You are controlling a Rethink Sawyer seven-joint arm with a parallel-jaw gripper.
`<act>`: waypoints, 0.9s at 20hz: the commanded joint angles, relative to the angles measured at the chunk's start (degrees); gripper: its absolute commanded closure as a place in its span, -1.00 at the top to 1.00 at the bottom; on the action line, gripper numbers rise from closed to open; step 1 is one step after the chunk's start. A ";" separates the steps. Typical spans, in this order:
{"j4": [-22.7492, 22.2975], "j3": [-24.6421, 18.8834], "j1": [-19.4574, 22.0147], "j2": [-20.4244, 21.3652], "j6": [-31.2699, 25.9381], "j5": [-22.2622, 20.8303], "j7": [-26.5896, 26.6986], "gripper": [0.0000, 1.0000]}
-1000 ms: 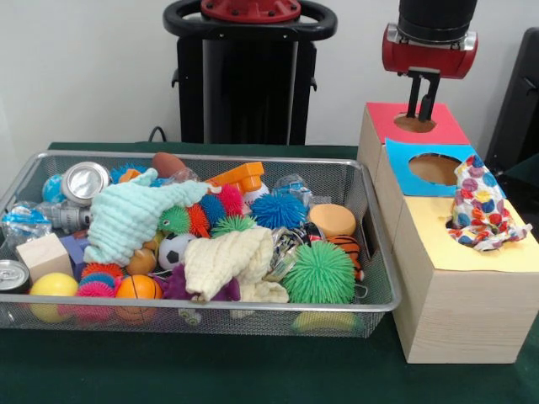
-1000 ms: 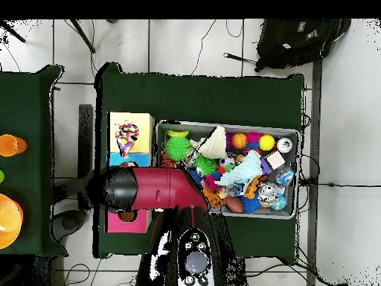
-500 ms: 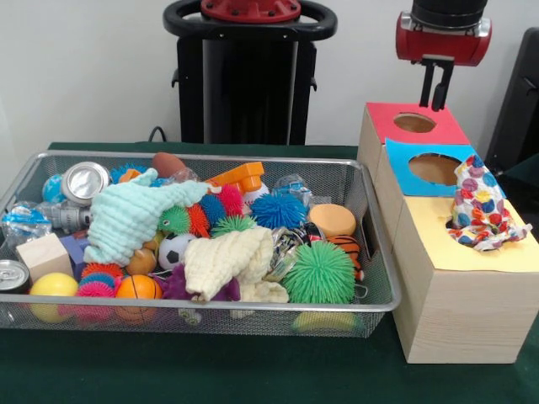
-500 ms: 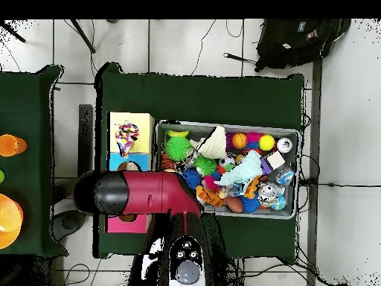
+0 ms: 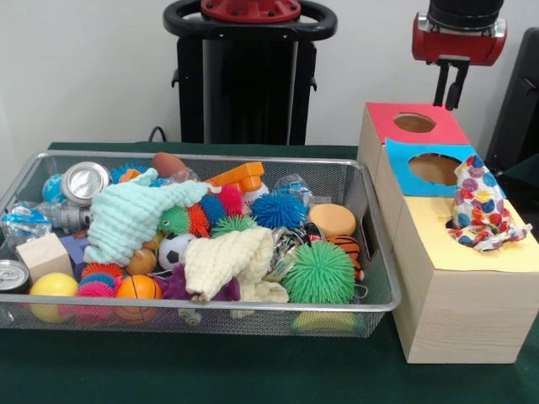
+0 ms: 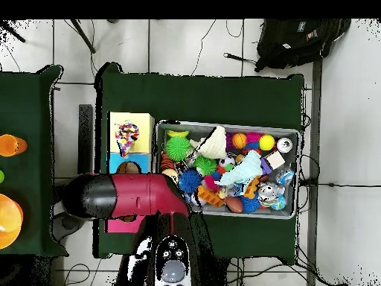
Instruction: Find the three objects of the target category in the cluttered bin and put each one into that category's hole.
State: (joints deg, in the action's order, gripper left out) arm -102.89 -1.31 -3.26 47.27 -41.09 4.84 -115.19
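My gripper hangs high above the red box top and its round hole, closed with nothing between its fingers. In the overhead view my red arm covers the gripper. A row of wooden boxes carries red, blue and yellow tops. A polka-dot cloth lies crumpled on the yellow top. The wire bin holds a mint green cloth, a cream cloth, spiky balls in green and blue, small sport balls and cans.
A silver can and a wooden block sit at the bin's left end. The boxes stand tight against the bin's right side. Beyond the table, a black backpack lies on the floor. Orange objects rest on a neighbouring table.
My gripper has drifted up and to the right in the front view. Overhead, the arm has swung left. Bin contents are unchanged.
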 commanded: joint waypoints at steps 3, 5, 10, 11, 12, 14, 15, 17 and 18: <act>1.73 -2.96 -0.50 -6.04 5.40 2.26 -9.47 -1.00; 2.22 -2.99 -0.62 -7.14 6.35 2.16 -9.38 -1.00; 1.78 -3.32 -0.72 -8.47 8.98 2.32 -9.18 -1.00; 1.84 -3.25 -0.82 -8.48 8.97 2.36 -9.21 -1.00; 2.06 -3.30 -0.90 -8.48 8.66 2.54 -9.23 -1.00; 2.02 -3.27 -1.04 -8.13 8.28 2.98 -9.50 -1.00; 2.09 -3.23 -1.15 -8.02 8.06 3.15 -9.64 -1.00; 2.71 -3.15 -1.47 -7.79 6.98 3.65 -10.03 -1.00; 2.88 -3.08 -1.68 -7.62 6.58 3.85 -10.29 -1.00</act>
State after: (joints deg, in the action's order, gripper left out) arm -101.63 -1.36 -4.49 40.94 -35.47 5.30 -115.19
